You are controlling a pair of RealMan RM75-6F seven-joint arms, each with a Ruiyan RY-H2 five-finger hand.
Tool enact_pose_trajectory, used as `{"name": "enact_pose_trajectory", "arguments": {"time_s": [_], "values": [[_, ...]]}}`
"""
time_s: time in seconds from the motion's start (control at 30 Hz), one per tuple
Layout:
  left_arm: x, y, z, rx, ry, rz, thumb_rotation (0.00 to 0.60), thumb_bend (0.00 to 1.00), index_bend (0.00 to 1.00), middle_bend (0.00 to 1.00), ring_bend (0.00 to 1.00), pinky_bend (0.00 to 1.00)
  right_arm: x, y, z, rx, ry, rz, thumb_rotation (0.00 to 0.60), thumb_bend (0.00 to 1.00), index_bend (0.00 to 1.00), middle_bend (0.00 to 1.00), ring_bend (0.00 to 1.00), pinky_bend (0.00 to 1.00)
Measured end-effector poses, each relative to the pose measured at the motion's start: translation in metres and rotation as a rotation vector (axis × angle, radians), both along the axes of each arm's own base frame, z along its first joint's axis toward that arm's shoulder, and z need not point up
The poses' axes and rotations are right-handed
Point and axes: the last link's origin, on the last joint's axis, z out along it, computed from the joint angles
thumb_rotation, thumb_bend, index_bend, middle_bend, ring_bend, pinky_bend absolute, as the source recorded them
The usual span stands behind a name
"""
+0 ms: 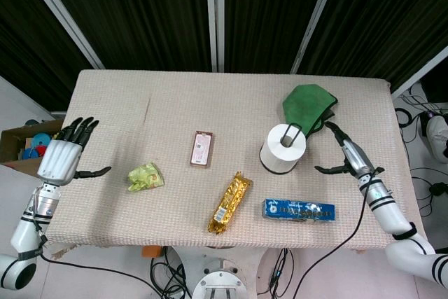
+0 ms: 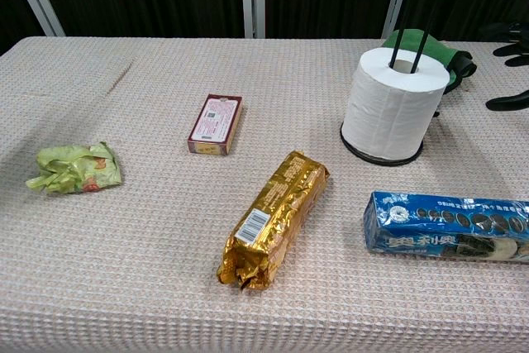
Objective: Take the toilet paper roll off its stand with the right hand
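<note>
Left of right hand [image 1: 348, 154]: toilet paper roll [image 1: 283, 148] on stand [image 2: 407, 49], near, untouched | right hand: fingers spread, holding nothing

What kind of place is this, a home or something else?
Probably a robot test lab, not a home: a table with a woven cloth stands before dark curtain panels, cables trail on the floor below it, and assorted snack packs such as the blue biscuit box lie spread out.

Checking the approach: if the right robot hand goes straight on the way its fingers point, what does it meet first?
Probably the green cloth behind the toilet paper roll; the right robot hand points past the roll, though depth is unclear.
</note>
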Motion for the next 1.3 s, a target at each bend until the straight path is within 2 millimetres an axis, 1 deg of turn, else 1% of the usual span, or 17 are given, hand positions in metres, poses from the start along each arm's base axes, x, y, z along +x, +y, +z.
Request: {"name": "enact_pose_trajectory", "arguments": {"time_s": [0.13, 0.33, 0.57, 0.7, 0.73, 0.77, 0.83, 0.9, 0.97, 1.1, 1.3], "values": [[0.0, -0.004, -0.001, -0.006, -0.004, -0.013, 0.277, 0.07, 0.05, 0.07, 0.06, 0.22, 0.009, -0.007, -0.011, 0.028, -0.003, 0.013, 0.6, 0.05, 0.0, 0.0, 0.0, 0.0], [0.005, -0.001, 0.003, -0.012, 0.006, -0.026, 0.276, 0.07, 0.05, 0.07, 0.06, 0.22, 0.022, -0.013, -0.028, 0.054, -0.008, 0.033, 0.6, 0.06, 0.0, 0.0, 0.0, 0.0], [0.004, -0.002, 0.003, -0.019, 0.005, -0.021, 0.277, 0.07, 0.05, 0.07, 0.06, 0.22, 0.029, -0.016, -0.042, 0.081, 0.009, 0.04, 0.6, 0.07, 0.0, 0.0, 0.0, 0.0], [0.004, -0.001, 0.007, -0.007, 0.005, -0.025, 0.276, 0.07, 0.05, 0.07, 0.06, 0.22, 0.033, -0.018, -0.047, 0.088, 0.011, 0.043, 0.6, 0.08, 0.0, 0.0, 0.0, 0.0], [0.004, -0.001, 0.008, -0.006, 0.003, -0.024, 0.278, 0.07, 0.05, 0.07, 0.06, 0.22, 0.032, -0.018, -0.047, 0.09, 0.013, 0.041, 0.6, 0.09, 0.0, 0.0, 0.0, 0.01], [0.004, -0.001, 0.008, -0.006, 0.0, -0.023, 0.278, 0.07, 0.05, 0.07, 0.06, 0.22, 0.032, -0.019, -0.048, 0.092, 0.014, 0.038, 0.6, 0.1, 0.0, 0.02, 0.02, 0.04], [0.004, -0.002, 0.009, -0.011, -0.01, -0.018, 0.279, 0.07, 0.05, 0.07, 0.06, 0.22, 0.032, -0.019, -0.049, 0.094, 0.011, 0.028, 0.6, 0.13, 0.0, 0.09, 0.08, 0.14], [0.003, -0.003, 0.009, -0.021, -0.024, -0.012, 0.278, 0.07, 0.05, 0.07, 0.06, 0.22, 0.033, -0.02, -0.05, 0.086, 0.005, 0.026, 0.6, 0.17, 0.05, 0.19, 0.18, 0.25], [0.003, -0.004, 0.009, -0.027, -0.027, -0.008, 0.275, 0.07, 0.05, 0.07, 0.06, 0.22, 0.034, -0.021, -0.051, 0.071, -0.001, 0.03, 0.6, 0.19, 0.12, 0.23, 0.24, 0.31], [0.003, -0.004, 0.008, -0.03, -0.031, -0.007, 0.275, 0.07, 0.05, 0.07, 0.06, 0.22, 0.035, -0.022, -0.053, 0.064, -0.001, 0.035, 0.6, 0.2, 0.23, 0.28, 0.28, 0.35], [0.004, -0.002, 0.007, -0.032, -0.032, -0.013, 0.274, 0.07, 0.05, 0.07, 0.06, 0.22, 0.036, -0.021, -0.049, 0.054, -0.011, 0.037, 0.6, 0.21, 0.27, 0.31, 0.3, 0.37]]}}
